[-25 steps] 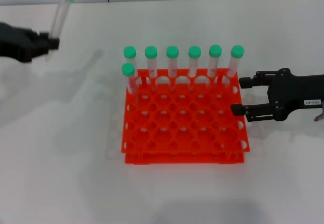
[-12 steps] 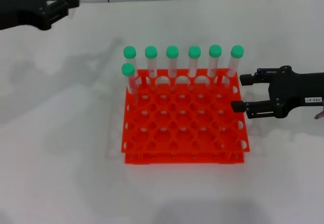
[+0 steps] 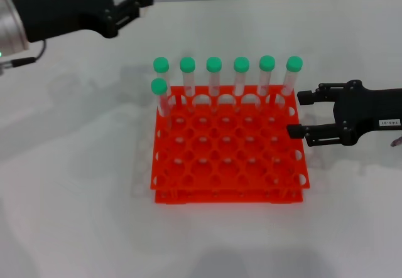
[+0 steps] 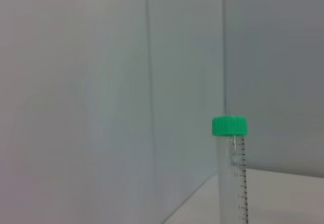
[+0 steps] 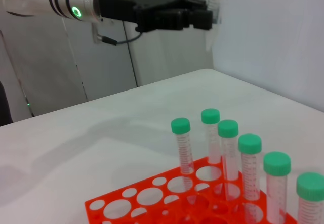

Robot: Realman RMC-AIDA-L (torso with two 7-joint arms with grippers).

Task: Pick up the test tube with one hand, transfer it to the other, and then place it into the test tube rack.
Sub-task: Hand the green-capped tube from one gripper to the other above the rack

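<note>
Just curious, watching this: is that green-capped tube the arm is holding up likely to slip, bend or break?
The test tube looks like rigid clear plastic, so it probably won't bend. Its smooth round wall could slip in the left gripper, which holds it upright. It looks empty, so it is likely light. Set down, it would probably roll.

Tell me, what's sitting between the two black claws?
In the head view, the orange-red test tube rack with its green-capped tubes sits between them. The left gripper is raised at the far left with the test tube; the right gripper waits open beside the rack.
</note>
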